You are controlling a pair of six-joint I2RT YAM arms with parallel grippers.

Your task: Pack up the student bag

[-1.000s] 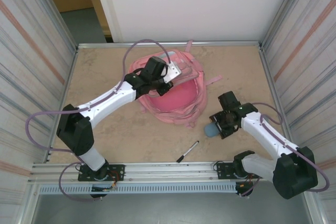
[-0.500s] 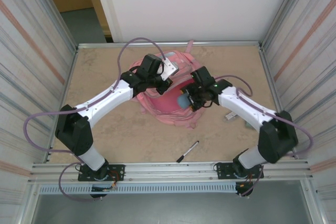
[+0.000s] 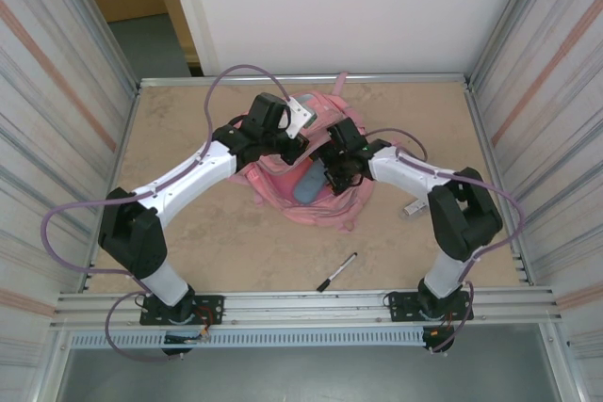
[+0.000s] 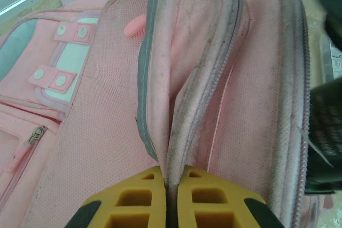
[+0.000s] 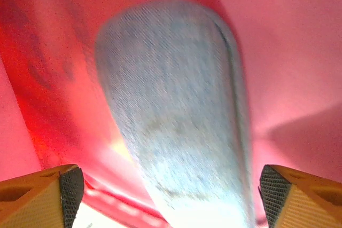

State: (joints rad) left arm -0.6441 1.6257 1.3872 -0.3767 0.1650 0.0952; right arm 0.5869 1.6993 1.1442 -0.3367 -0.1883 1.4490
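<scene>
**Top view.** The student bag (image 3: 325, 206) lies at the middle of the table (image 3: 179, 129), far of centre, its main opening facing up. A second ago the right gripper (image 3: 332, 168) was out on the table to the right of the bag with a blue-grey pouch (image 3: 307, 185) in its jaws. It has since swung in, and it now hangs over the opening with the pouch lying inside the bag. The left gripper (image 3: 294, 141) has held its place at the far-left rim throughout, shifting only slightly. A pen (image 3: 336, 271) lies well apart on the near table. A small item (image 3: 413, 208) lies to the right of the bag (too small to identify).

**Left wrist view.** The left gripper (image 4: 172, 185) is closed tight on a fold of the bag's zip edge (image 4: 181, 105), keeping the mouth of the bag up and open. The outer face of the bag (image 4: 91, 142) and its white patch (image 4: 67, 81) sit to the left.

**Right wrist view.** The right gripper (image 5: 173, 193) stands wide. The pouch (image 5: 171, 110) lies between the pads on the pink lining (image 5: 283, 46), with a gap visible at each side, so it reads as released.

**Finding.** One item appears delivered. In my judgement the pen is the next candidate. The left grip should remain until packing ends, since the mouth of the bag may sag shut if it is let go.
</scene>
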